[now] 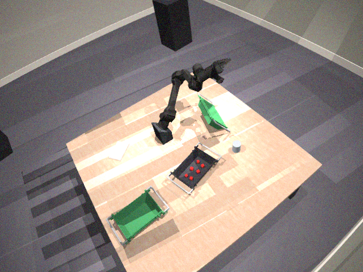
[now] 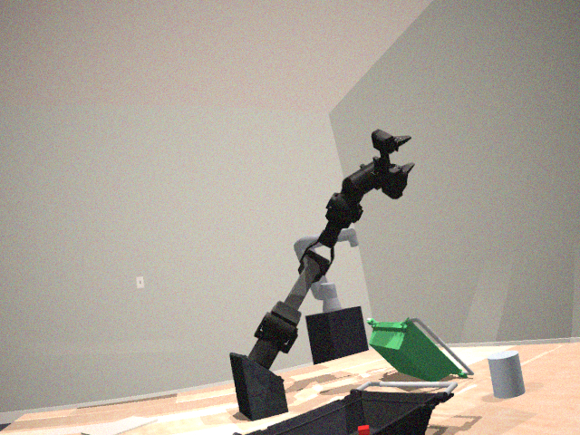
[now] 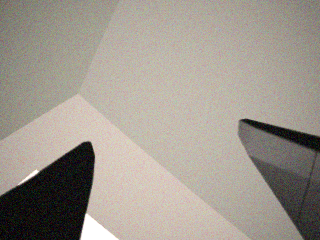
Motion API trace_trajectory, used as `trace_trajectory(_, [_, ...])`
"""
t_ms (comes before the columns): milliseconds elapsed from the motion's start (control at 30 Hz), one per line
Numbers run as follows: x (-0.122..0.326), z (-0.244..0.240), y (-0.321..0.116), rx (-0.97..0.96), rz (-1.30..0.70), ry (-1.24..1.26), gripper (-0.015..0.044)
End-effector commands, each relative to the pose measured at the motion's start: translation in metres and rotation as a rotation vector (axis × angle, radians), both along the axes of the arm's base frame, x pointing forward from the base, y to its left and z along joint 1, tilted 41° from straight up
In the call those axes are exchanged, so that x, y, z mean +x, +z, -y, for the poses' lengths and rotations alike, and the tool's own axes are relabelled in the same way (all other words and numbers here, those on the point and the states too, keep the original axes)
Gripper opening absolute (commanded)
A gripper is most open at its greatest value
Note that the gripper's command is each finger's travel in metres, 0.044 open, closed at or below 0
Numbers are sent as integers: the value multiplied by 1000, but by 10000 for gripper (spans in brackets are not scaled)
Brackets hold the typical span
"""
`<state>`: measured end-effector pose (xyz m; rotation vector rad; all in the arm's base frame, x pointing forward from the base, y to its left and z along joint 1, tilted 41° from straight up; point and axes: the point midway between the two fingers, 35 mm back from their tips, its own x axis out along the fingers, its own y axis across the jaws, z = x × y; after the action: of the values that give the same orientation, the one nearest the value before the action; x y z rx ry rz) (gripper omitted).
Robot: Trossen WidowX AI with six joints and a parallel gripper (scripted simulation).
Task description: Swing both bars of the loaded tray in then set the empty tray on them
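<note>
Loaded black tray (image 1: pixel 207 159) (image 2: pixel 309 419) sits upright on the desk (image 1: pixel 249 187) (image 2: pixel 553 398), nearest the exterior camera, red blocks (image 1: pixel 197 161) (image 2: pixel 363 430) loose on its floor. Its far bar (image 1: pixel 209 149) (image 2: pixel 407 384) and near bar (image 1: pixel 180 186) are both outboard, so swinging them in looks like step one. Jaws (image 1: pixel 225 70) (image 2: pixel 411 150) wide open, nothing in them, high above and well apart from the black tray. Upright green tray (image 1: pixel 137 213) stands beyond its near-bar end, empty; tipped green tray (image 1: pixel 211 114) (image 2: pixel 411 355) leans past its far-bar end. Can't tell which is the intended empty one. Handling guess: light, stiff plastic, a bit slippery, not fragile. I'd pinch the rim mid-wall, fingers straddling it; off-centre grip will tilt it. Push bars gently so the black tray doesn't skid.
</note>
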<state>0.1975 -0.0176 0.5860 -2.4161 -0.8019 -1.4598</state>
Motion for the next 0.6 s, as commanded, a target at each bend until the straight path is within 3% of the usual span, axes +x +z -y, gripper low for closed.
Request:
trace_trajectory(0, [0, 0, 0, 0, 0, 0, 374])
trace_trajectory(233, [1, 0, 0, 2, -5, 4, 190])
trace_trajectory(367, [33, 5, -11, 56, -136, 92, 87])
trace_trajectory(567, [72, 11, -26, 149, -313, 205, 87])
